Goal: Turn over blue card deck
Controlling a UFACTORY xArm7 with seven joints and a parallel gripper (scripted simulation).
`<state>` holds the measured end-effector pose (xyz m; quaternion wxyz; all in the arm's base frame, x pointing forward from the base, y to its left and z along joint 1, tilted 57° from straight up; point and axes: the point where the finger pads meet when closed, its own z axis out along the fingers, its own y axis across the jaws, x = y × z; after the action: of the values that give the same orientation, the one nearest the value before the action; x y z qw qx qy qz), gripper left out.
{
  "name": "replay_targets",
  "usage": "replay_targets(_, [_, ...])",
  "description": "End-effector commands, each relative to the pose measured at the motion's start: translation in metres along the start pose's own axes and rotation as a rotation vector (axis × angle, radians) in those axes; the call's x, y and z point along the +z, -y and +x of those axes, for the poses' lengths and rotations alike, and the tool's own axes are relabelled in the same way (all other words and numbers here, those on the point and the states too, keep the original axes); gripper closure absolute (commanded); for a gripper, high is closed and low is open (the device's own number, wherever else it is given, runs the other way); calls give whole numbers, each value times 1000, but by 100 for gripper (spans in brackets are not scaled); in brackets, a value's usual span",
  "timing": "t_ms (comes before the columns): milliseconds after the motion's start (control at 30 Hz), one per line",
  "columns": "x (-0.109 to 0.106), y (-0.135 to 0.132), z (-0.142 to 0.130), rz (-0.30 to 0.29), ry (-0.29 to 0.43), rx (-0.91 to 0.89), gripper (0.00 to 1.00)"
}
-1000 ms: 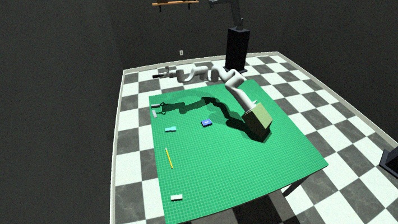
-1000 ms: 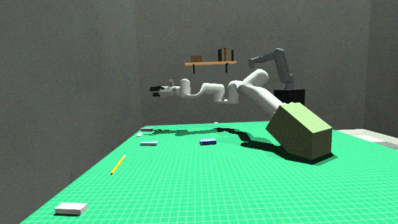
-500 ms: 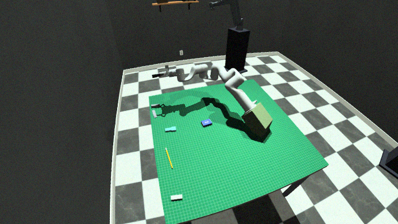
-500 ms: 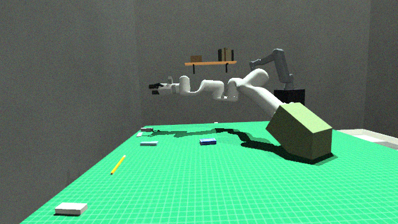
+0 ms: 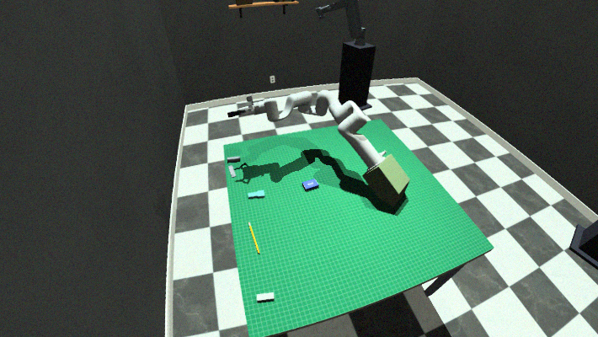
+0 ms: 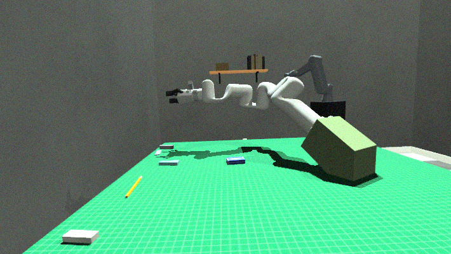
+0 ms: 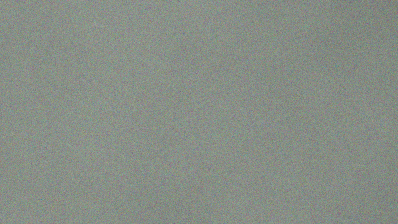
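Exterior: deck point(image 6: 235, 160) well below pincer point(image 6: 171, 96)

On the mat point(image 5: 337, 261), the boxed card deck point(image 5: 310, 184) lies flat near the middle, with the arm's tilted base block point(image 5: 387, 181) to its right. Left of the deck rests a small flat block point(image 5: 256, 194); behind that, two small pieces point(image 5: 233, 159) sit at the mat's edge. A pencil point(image 5: 253, 238) lies nearer the front, an eraser-like block point(image 5: 265, 296) nearest. The gripper point(image 5: 236, 113) hangs high, beyond the mat's rear left corner.
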<state>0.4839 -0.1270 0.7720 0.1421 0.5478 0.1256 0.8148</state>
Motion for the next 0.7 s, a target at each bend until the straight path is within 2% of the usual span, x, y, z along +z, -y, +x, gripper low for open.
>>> replay_targets(0, [0, 3, 3, 4, -3, -2, 0])
replay_targets(33, [1, 36, -6, 12, 46, 4, 0])
replay_targets(533, [1, 36, -6, 12, 46, 4, 0])
replay_targets(600, [-1, 97, -40, 21, 173, 7, 0])
replay_targets(667, [-2, 103, -43, 21, 173, 7, 0])
